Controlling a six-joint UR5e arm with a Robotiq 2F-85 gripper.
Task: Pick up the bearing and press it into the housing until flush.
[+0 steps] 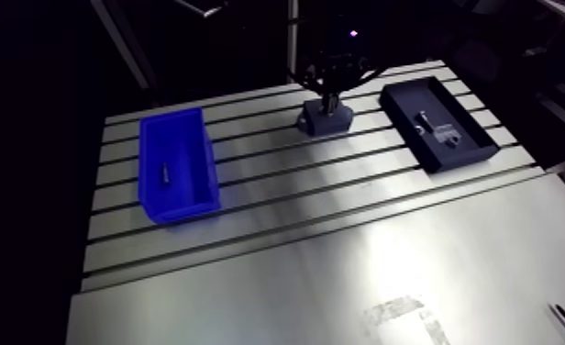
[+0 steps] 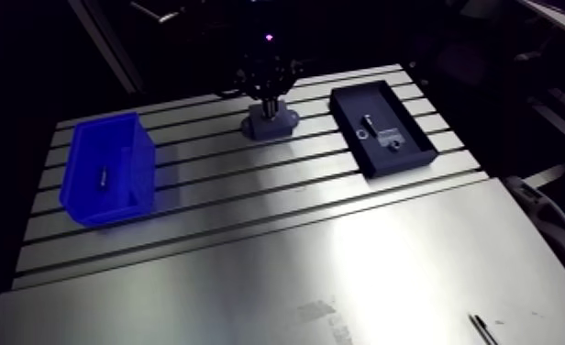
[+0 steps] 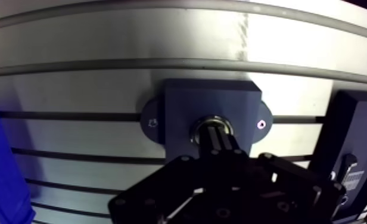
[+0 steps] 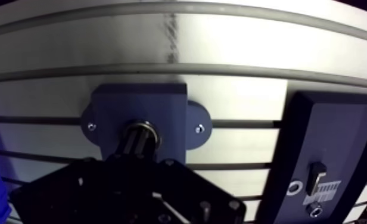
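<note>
Wrist view shows one bearing (image 3: 212, 120), a metal ring seated in the bore at the middle of the one housing (image 3: 183, 98). Whether it sits flush is hard to judge, since the gripper (image 3: 215, 136) covers its centre. The two fingers are pressed together into a single dark column with only a thin line between them, and their tips rest on the bearing. The housing has two side ears with one screw each, so two screws (image 3: 152, 124) (the second reads as a bright dot). The housing stands on the slotted table (image 1: 341, 239), between one blue bin (image 1: 185, 206) and one black tray (image 1: 407, 121), apart from both. The bin holds one small dark piece (image 1: 165, 172), too small to name. In the tray lie a few small parts (image 1: 437, 130): a pin, a ring and a labelled block, as far as they can be made out. In the arm view one pen-like stick (image 2: 483, 328) is cut off at the table's near corner.
</note>
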